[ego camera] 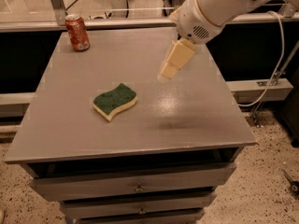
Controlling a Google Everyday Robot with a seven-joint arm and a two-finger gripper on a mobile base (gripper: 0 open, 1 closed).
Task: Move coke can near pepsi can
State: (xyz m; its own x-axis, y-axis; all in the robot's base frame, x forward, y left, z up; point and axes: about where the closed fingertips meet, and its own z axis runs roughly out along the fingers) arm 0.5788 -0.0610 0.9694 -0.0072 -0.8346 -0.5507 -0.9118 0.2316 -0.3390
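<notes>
The coke can (pixel 77 32), red-orange with white markings and a silver top, stands upright at the far left corner of the grey table (pixel 131 125). The pepsi can is hidden behind my arm at the far right. My gripper (pixel 174 60), with cream-coloured fingers, hangs above the middle-right of the table, well to the right of the coke can and clear of it. It holds nothing that I can see.
A green-and-yellow sponge (pixel 114 101) lies on the table left of centre. The white arm (pixel 219 6) reaches in from the upper right. A railing and glass run behind the table. A white cable (pixel 275 73) hangs at the right. Drawers sit below the tabletop.
</notes>
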